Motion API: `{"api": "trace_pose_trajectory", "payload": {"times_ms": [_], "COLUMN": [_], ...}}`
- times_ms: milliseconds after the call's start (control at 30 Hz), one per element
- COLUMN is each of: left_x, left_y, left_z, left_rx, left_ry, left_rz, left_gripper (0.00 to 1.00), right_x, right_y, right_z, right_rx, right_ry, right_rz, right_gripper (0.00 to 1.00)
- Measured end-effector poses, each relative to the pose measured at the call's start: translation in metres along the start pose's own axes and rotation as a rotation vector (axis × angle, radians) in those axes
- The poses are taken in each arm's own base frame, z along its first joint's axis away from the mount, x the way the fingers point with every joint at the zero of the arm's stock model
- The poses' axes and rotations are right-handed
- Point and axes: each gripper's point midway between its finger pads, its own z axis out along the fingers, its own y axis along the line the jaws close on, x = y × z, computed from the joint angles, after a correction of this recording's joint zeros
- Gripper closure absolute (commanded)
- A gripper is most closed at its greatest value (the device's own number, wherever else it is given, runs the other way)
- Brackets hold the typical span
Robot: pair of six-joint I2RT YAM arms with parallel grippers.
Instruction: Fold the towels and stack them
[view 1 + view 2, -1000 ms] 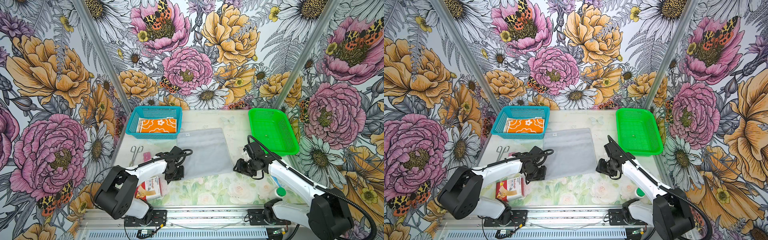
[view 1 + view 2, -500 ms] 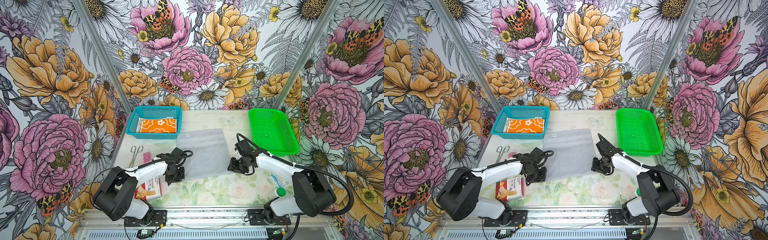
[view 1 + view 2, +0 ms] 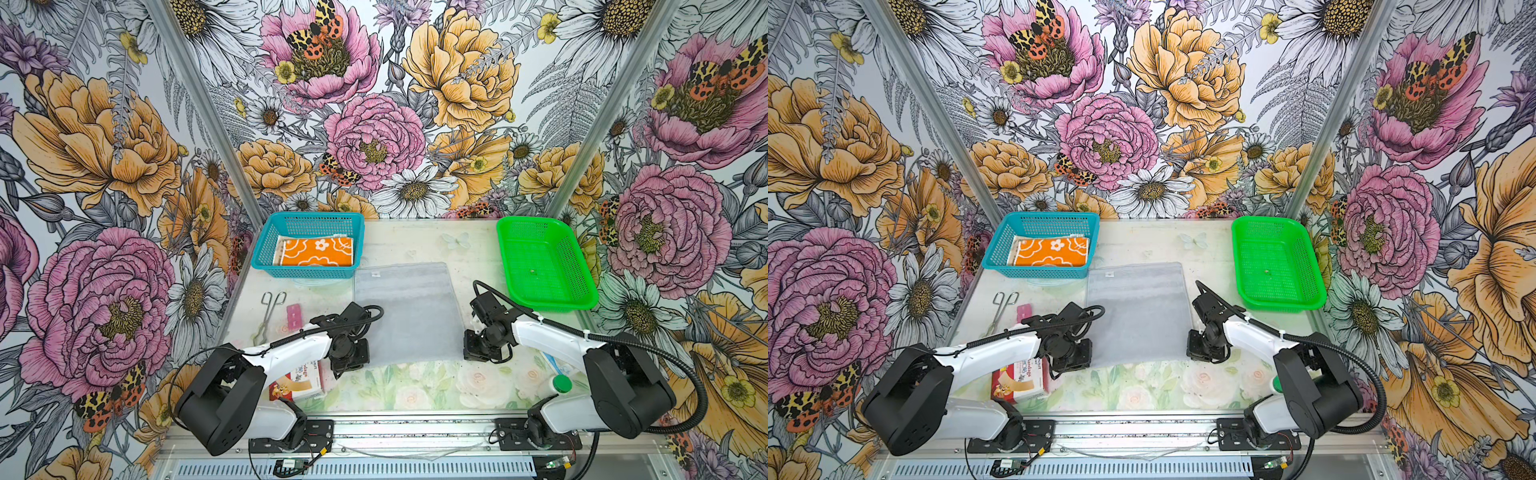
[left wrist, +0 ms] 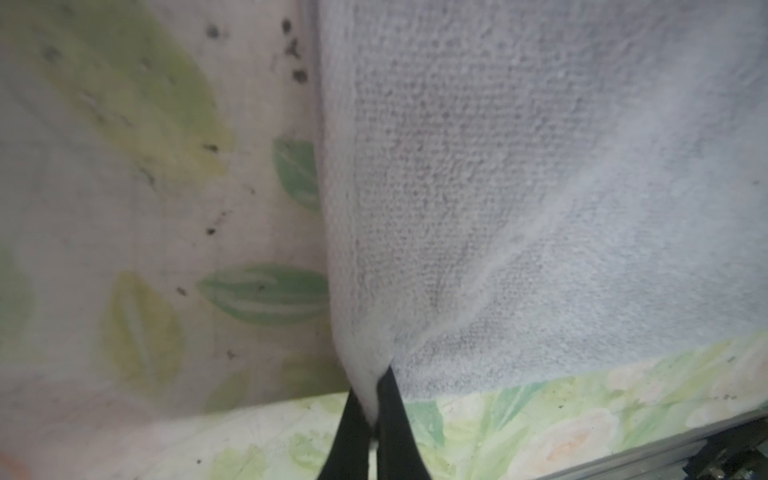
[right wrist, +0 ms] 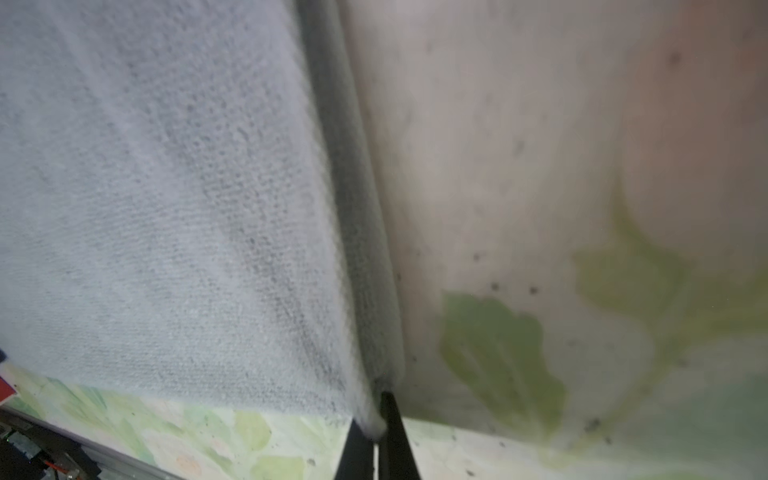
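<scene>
The right gripper [image 5: 377, 415] has slid inward and clamped a near corner of the grey towel [image 3: 405, 311] — the left gripper [image 4: 371, 395] pinches the other. The towel lies flat on the table [image 3: 415, 241] — probably ready for the fold.

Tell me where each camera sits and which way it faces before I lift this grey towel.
Top views: high over the front edge, facing down and back across the table; left arm, right arm, left hand, right hand show.
Left wrist: on the left arm, facing along the shut left hand at the grey towel corner it pinches.
Right wrist: same on the right arm, at the other near corner.
Shared: both wrist views show the grey towel and table.
</scene>
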Motion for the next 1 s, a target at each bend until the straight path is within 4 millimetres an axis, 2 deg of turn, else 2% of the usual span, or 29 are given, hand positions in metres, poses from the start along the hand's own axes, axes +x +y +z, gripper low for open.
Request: {"api": "trace_pose_trajectory", "payload": {"times_ms": [67,133,267,400,500,567,733,1000], "left_x": [0.008,0.013,0.019,0.023,0.032,0.039,0.049,0.057], "left_y": [-0.002,-0.003,-0.005,-0.008,-0.01,-0.008,0.003,0.013], "left_z": [0.001,0.001,0.002,0.002,0.002,0.0,-0.004,-0.007], "left_rx": [0.012,0.022,0.034,0.033,0.028,0.02,-0.007,-0.032], "left_ry": [0.002,0.001,0.0,0.006,0.02,0.031,0.05,0.067], "left_rz": [0.001,-0.003,-0.023,-0.033,-0.03,-0.041,-0.077,-0.094], "left_gripper": [0.94,0.92,0.89,0.87,0.77,0.72,0.69,0.69], "right_x": [0.024,0.039,0.059,0.069,0.074,0.076,0.081,0.084], "right_y": [-0.007,-0.008,-0.011,-0.019,-0.025,-0.029,-0.04,-0.041], "right_z": [-0.007,-0.015,-0.028,-0.028,-0.026,-0.026,-0.025,-0.029], "right_rx": [0.017,0.022,0.026,0.054,0.083,0.102,0.144,0.133], "right_ry": [0.034,0.05,0.063,0.088,0.109,0.113,0.126,0.101], "right_rz": [0.016,0.024,0.045,0.074,0.087,0.09,0.105,0.102], "right_gripper": [1.0,1.0,0.99,0.94,0.9,0.83,0.68,0.66]}}
